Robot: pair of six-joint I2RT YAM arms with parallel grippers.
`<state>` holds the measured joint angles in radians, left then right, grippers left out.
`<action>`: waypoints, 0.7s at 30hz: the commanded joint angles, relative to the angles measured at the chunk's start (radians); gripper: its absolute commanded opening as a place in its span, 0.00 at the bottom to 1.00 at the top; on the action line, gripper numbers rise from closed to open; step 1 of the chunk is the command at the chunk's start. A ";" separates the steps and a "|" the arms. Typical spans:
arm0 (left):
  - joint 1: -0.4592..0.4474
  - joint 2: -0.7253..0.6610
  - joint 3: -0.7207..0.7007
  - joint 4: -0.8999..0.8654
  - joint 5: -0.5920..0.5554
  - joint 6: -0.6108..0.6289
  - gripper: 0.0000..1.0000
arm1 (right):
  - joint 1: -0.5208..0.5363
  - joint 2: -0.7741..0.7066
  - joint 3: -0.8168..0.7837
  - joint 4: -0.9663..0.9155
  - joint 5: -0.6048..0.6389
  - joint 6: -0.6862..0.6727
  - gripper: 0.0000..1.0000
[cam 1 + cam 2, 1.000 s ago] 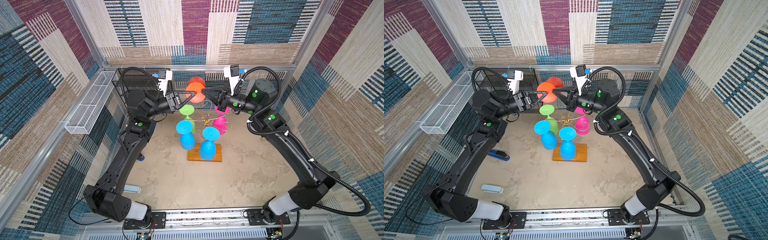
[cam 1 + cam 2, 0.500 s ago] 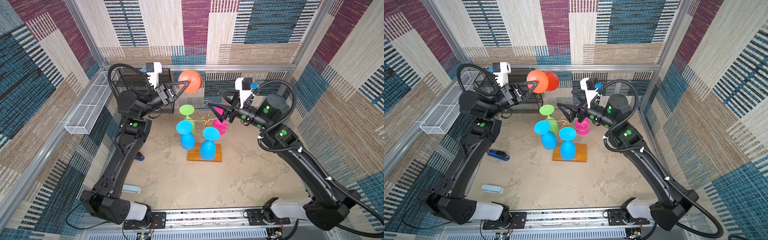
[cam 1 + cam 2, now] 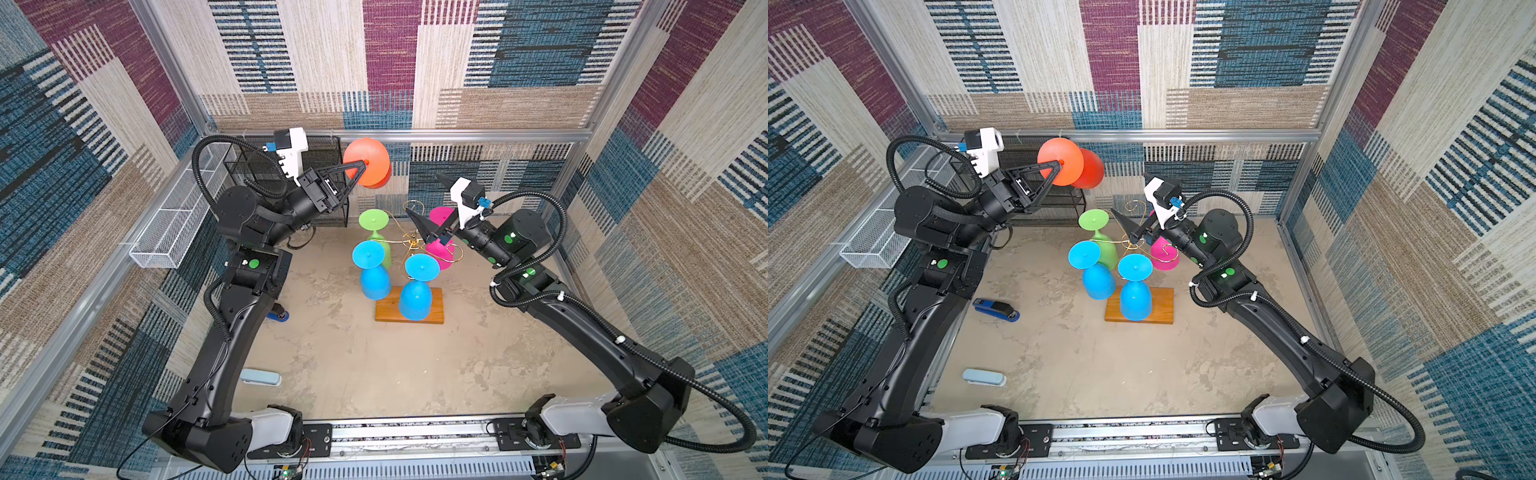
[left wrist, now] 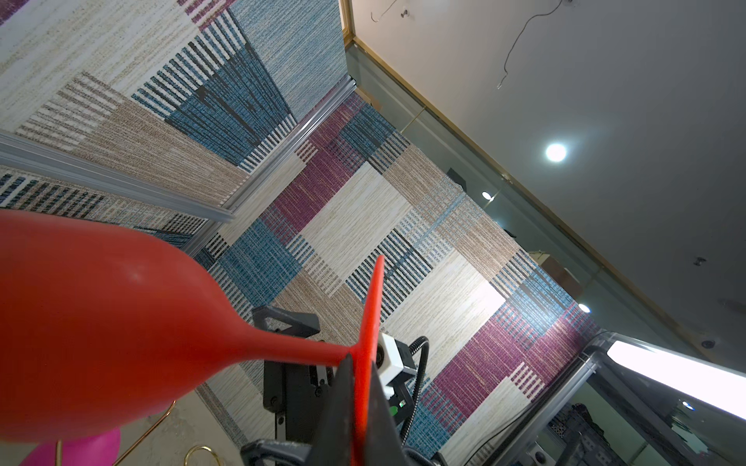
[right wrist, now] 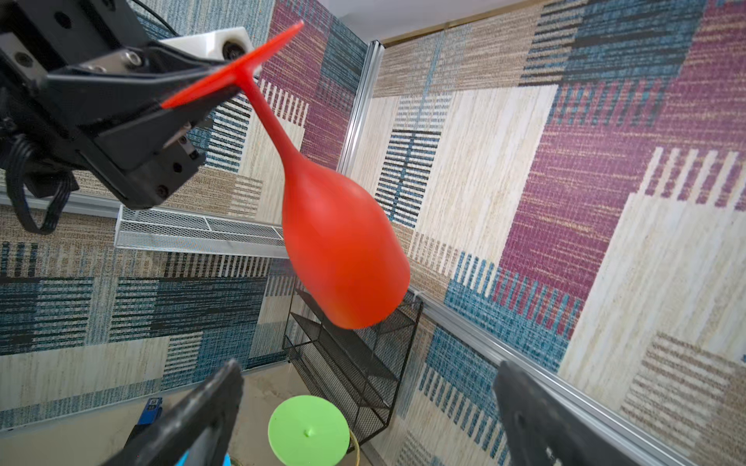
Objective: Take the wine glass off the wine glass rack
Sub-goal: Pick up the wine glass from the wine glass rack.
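Right wrist view: orange wine glass (image 5: 343,258) pinched by its foot in the clamped left gripper (image 5: 218,78), upper left of frame; long axis slanting down to centre, mouth toward lower right. Label on blue stapler (image 5: 150,407) too blurred to read. Right gripper (image 5: 367,379) spread wide at bottom. In both top views, glass at upper centre, clear of wine glass rack (image 3: 436,306). Ceiling lamp (image 4: 556,152) only in left wrist view.

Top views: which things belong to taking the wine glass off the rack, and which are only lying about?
Job: orange wine glass, held by the left fingers; wine glass rack.
Lying about: black mesh shelf; white wire tray; blue stapler; pale blue case.
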<state>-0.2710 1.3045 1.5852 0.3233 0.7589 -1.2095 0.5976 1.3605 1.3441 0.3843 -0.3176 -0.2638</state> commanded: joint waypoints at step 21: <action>0.006 0.029 -0.028 0.150 -0.018 -0.205 0.00 | 0.047 0.433 0.451 -0.014 -0.105 0.053 0.99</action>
<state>-0.2691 1.3334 1.5597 0.4049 0.7376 -1.3800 0.6361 1.7676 1.7565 0.4011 -0.4198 -0.2173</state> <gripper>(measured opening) 0.061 0.993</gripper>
